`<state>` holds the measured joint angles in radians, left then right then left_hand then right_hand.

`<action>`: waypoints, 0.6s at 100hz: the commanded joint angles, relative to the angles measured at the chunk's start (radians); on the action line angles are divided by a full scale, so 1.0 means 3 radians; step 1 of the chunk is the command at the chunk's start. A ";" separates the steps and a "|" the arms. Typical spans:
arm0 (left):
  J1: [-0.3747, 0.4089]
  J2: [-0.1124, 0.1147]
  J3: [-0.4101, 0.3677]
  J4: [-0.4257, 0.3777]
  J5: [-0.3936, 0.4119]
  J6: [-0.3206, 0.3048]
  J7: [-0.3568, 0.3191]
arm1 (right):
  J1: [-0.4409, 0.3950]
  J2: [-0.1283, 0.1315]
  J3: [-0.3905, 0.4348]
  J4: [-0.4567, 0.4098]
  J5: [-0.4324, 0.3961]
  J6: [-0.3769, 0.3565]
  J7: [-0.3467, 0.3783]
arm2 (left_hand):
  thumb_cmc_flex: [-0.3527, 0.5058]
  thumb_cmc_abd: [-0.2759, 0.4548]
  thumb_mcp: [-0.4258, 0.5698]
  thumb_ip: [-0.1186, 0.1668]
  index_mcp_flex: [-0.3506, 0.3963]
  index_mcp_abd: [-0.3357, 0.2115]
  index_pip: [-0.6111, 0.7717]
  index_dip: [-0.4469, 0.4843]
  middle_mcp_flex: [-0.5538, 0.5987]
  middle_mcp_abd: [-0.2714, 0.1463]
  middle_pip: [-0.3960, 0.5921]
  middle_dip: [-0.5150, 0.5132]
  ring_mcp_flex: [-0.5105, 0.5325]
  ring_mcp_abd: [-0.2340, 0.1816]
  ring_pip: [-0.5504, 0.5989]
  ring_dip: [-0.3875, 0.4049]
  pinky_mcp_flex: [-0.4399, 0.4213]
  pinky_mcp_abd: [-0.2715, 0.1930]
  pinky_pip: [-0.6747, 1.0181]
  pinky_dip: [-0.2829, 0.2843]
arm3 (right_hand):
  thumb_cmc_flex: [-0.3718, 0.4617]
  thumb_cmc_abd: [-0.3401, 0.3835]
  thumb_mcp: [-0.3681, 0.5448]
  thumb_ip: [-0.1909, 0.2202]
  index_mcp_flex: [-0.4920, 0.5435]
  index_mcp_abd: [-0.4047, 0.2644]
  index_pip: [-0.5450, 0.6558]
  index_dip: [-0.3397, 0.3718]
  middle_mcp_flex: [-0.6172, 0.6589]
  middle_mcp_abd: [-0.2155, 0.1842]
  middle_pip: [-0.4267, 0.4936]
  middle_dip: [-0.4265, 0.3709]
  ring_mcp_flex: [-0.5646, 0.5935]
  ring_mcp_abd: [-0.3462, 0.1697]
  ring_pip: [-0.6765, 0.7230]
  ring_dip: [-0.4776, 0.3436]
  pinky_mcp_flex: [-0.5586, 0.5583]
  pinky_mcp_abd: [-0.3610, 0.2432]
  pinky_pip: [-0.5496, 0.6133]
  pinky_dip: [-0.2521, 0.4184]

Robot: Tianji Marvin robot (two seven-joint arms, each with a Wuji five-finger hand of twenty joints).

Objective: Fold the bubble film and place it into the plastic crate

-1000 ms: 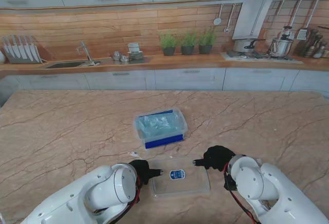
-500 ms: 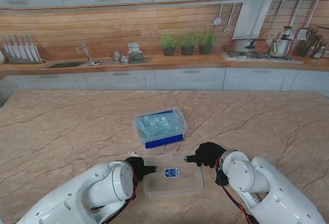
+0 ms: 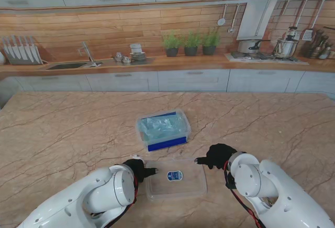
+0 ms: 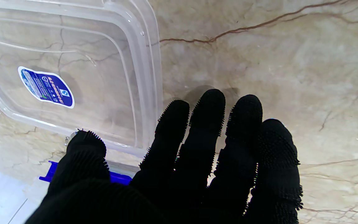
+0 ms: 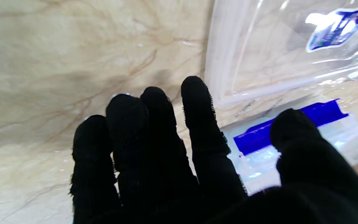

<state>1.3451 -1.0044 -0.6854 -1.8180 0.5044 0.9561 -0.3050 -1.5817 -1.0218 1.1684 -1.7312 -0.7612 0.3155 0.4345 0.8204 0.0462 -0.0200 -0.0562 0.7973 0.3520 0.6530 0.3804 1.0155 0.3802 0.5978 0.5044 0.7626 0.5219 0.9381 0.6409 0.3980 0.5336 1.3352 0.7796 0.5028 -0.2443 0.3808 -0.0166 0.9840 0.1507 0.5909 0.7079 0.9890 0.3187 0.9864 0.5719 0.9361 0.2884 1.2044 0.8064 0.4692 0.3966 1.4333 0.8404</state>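
The clear plastic crate (image 3: 180, 117) with a blue clip on its near side stands mid-table, and the crumpled bluish bubble film (image 3: 159, 126) lies inside it. Its clear lid (image 3: 193, 185), with a blue sticker (image 3: 174, 175), lies flat on the table nearer to me. My left hand (image 3: 137, 168) is open, fingertips beside the lid's left edge and holding nothing; the left wrist view shows that hand (image 4: 197, 161) just off the lid (image 4: 73, 40). My right hand (image 3: 217, 156) is open off the lid's far right corner. The right wrist view shows the hand (image 5: 172, 149), the lid (image 5: 259, 62) and the crate's blue clip (image 5: 291, 124).
The marble table (image 3: 63, 134) spreads wide on both sides of the crate. Behind its far edge runs a kitchen counter with a sink (image 3: 68, 65), potted plants (image 3: 191, 42) and a stove (image 3: 261, 55).
The lid has slid a little to the left. My left hand drew back beside it. My right hand moved in, then off slightly to the right.
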 commanded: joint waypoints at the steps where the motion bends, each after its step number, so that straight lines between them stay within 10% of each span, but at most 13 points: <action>1: -0.0026 -0.0044 0.0034 0.0021 -0.0003 0.0185 -0.0002 | -0.0016 0.0017 -0.0033 -0.0020 -0.0026 0.0064 0.0083 | 0.0016 0.0022 -0.0023 0.0077 0.0086 0.0067 0.0031 0.0017 0.0108 0.0073 -0.0013 -0.0041 0.0097 0.0164 0.0031 -0.0046 0.0042 0.0119 0.0131 0.0049 | -0.0042 0.0210 -0.0030 0.0125 0.0031 0.0075 -0.0020 0.0007 0.0032 0.0438 0.0132 0.0001 0.0169 0.0270 0.0119 -0.0034 0.0042 -0.0232 0.0455 0.0145; 60: 0.0123 -0.0513 -0.0324 0.0376 0.0622 0.0190 -0.0452 | 0.0441 0.0079 -0.0618 0.0214 0.0179 0.0646 0.0312 | 0.0010 0.0024 -0.0024 0.0073 -0.0300 0.0118 0.0716 0.0573 0.0114 0.0106 0.0171 -0.0078 0.0215 0.0200 0.0170 -0.0169 0.0260 0.0132 0.0282 0.0105 | -0.0154 0.0277 -0.0001 0.0120 -0.0107 0.0290 -0.0256 0.0061 -0.0097 0.0551 0.0245 0.0076 0.0226 0.0230 0.0279 -0.0072 0.0207 -0.0275 0.0684 0.0114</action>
<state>1.3737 -1.1498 -0.7868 -1.7134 0.6865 0.9561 -0.4249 -1.4520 -0.9951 0.9973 -1.6748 -0.7112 0.5045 0.5167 0.8191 0.0458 -0.0200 -0.0562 0.7296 0.3680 0.8869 0.5669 1.0389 0.3786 0.6603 0.5067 0.8051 0.5219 0.9646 0.6031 0.4591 0.5373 1.3639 0.7915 0.4812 -0.2019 0.3822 -0.0117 0.9778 0.2220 0.6028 0.7620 0.9794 0.3209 1.0225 0.5741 0.9371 0.2887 1.2450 0.7934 0.4889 0.3986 1.4581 0.8405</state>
